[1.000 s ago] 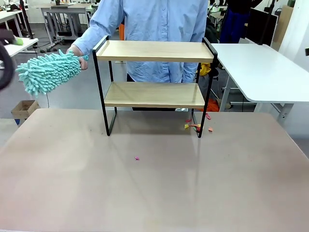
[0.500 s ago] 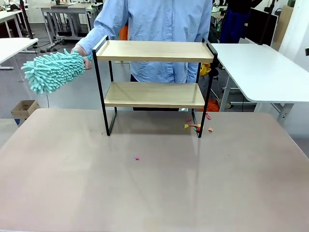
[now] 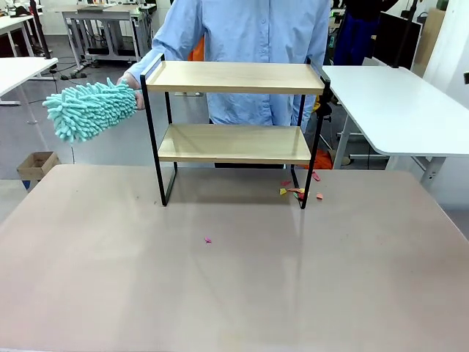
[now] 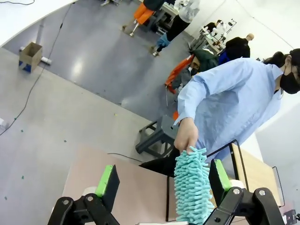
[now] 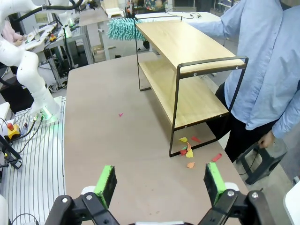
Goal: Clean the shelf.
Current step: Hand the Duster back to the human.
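Since a second ago, the teal duster [image 3: 91, 109] has drifted rightward toward the shelf [image 3: 233, 125], and the person's hand [image 3: 130, 82] holding it now sits just beside the black frame at the upper board's left end.

From the front, the shelf stands upright on the far half of the surface [image 3: 220, 279], its two boards running left to right. The duster's fluffy head hangs off the shelf's left side, near the top tier, pointing away from it. Small coloured scraps [image 3: 297, 192] lie by the shelf's right foot, and one pink bit [image 3: 208, 240] lies nearer the robot.

Seen from the left wrist, the left gripper [image 4: 163, 182] has its jaws wide apart with nothing between them. The duster [image 4: 192, 183] hangs beyond them, held from above by the person's hand [image 4: 186, 134], its long axis roughly parallel to the fingers. It looks lined up with the gap, nearer the right-hand pad, and apart from both. This arm is judged the nearer one to take it.

At the right wrist, the right gripper [image 5: 160, 180] also has its jaws spread and empty. The shelf [image 5: 187, 65] lies well ahead and above them, its long axis running away from the camera, with the duster [image 5: 125, 29] at its far end.
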Tool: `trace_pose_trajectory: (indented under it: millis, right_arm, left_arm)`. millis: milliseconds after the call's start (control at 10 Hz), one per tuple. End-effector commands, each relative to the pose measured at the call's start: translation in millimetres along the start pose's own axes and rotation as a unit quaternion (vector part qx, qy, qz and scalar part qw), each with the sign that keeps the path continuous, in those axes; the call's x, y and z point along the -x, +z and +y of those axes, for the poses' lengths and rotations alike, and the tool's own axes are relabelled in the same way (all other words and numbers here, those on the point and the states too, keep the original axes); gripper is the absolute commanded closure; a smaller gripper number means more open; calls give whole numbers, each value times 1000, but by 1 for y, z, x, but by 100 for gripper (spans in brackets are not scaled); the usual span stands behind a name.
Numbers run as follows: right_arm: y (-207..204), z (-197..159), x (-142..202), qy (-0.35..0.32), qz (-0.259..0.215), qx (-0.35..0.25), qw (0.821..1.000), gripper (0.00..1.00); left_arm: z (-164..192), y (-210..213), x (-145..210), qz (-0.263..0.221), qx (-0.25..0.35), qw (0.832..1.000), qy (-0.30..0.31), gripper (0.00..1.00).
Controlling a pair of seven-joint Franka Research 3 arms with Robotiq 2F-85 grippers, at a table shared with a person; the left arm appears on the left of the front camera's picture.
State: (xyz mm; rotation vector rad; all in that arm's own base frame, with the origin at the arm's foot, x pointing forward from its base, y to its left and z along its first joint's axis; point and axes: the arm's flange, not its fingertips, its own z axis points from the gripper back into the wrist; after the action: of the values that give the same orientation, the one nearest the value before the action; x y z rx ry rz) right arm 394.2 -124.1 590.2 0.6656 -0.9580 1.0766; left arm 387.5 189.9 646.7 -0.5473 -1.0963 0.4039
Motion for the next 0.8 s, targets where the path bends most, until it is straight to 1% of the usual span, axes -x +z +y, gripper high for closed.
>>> trace_pose_trajectory:
  millis: [0, 700]
  right_arm:
    - [2, 0, 0, 10, 7, -4, 1000, 0]
    - [2, 0, 0, 10, 7, -4, 1000, 0]
  left_arm:
    - [3, 2, 3, 3, -8, 1000, 5, 0]
    - [3, 2, 3, 3, -8, 1000, 5, 0]
